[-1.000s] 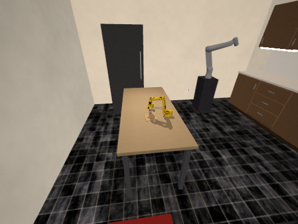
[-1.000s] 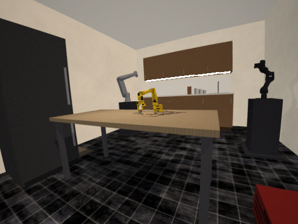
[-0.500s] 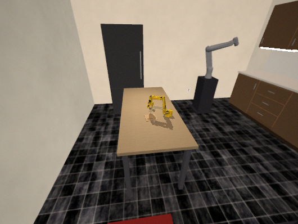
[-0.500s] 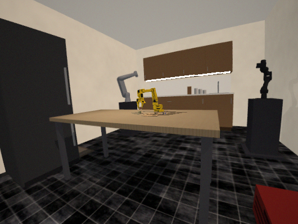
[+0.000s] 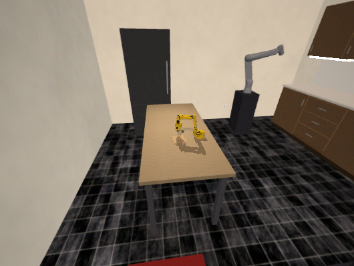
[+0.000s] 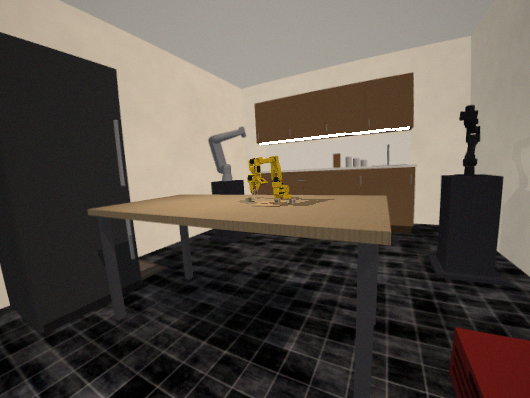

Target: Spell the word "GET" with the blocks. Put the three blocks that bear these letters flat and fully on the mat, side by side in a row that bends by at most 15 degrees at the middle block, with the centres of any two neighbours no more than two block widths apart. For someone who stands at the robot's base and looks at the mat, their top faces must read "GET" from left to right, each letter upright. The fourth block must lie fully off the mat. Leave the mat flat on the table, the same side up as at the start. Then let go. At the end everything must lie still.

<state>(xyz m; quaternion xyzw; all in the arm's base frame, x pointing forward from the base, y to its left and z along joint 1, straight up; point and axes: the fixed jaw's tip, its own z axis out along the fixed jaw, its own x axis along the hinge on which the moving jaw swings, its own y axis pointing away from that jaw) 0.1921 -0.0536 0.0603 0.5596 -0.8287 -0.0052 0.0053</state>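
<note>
My gripper (image 5: pixel 178 131) has its fingers open, with nothing held, though from these far views I cannot read any letter. The jaws point down, and in the exterior view the gripper (image 6: pixel 254 189) hangs a little above the table, off to the left of the mat (image 6: pixel 264 203).

From above, the mat (image 5: pixel 174 139) is a pale patch just in front of the yellow arm (image 5: pixel 187 117), partly under the arm's shadow. I see a small round-looking spot on it, but I cannot tell if this is a block or only shadow. Where the blocks lie, I cannot say.

The arm's base (image 5: pixel 200 134) stands near the middle of the wooden table (image 5: pixel 157 174), close beside the mat.

For this step I would go slowly. I think the next block should come down flat on the mat, with its letter upright for a person at the base, and close to its neighbour, so the row stays nearly straight. I would lower until the block rests fully, and only then open. If I release too high, the block may tumble or land turned. I also should not drag the mat, because it must stay flat.
</note>
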